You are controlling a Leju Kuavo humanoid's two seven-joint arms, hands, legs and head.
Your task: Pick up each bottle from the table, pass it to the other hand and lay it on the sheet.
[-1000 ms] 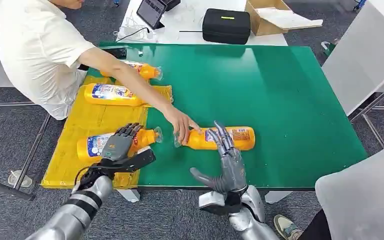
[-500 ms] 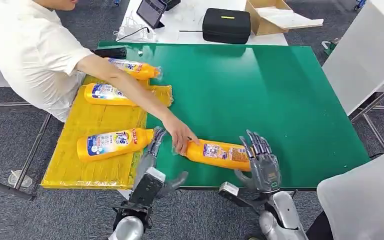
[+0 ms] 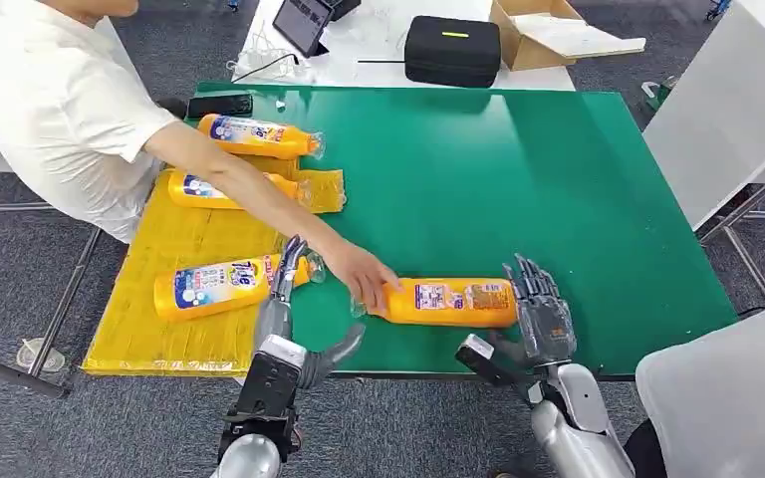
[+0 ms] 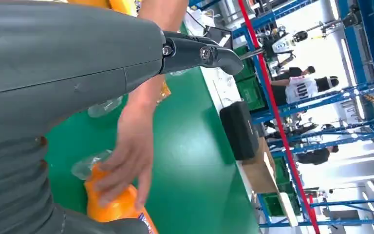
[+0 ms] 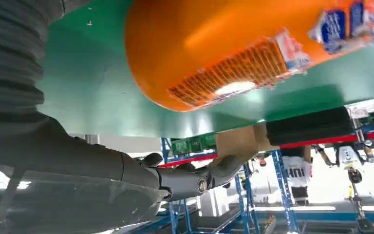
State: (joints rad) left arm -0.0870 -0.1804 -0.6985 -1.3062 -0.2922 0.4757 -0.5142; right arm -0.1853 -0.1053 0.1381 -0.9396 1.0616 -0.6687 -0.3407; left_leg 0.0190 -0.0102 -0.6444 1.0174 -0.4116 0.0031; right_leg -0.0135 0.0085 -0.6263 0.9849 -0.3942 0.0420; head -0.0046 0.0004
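At the near edge of the green table (image 3: 558,179), the robot's left hand (image 3: 294,309) is reaching up with its fingers straight and spread, holding nothing, its fingertips lying by the neck of the nearest orange plastic bottle with a blue and white label (image 3: 224,286). That bottle is lying on its side on the yellow sheet (image 3: 179,329), its clear cap pointing toward the green surface. The robot's right hand (image 3: 536,317) is standing open at the near right, fingers apart and upright, just beside the base of another orange bottle lying on the bare green table (image 3: 453,302); from the right wrist view the bottle's rounded base (image 5: 233,53) is sitting close to the hand, but I cannot tell whether it is touching. A person's hand (image 3: 364,274) is resting on the neck end of this bottle, the bare arm stretching back to a person in a white shirt (image 3: 55,100) at the far left. Farther on, a third orange bottle (image 3: 229,191) is lying across the sheet's far end, partly behind the arm, and a fourth orange bottle (image 3: 259,136) is lying beyond it. Past the green table, a black zipped case (image 3: 451,50), an open cardboard box (image 3: 548,30) and a dark tablet (image 3: 302,22) are sitting on a white table (image 3: 379,55).
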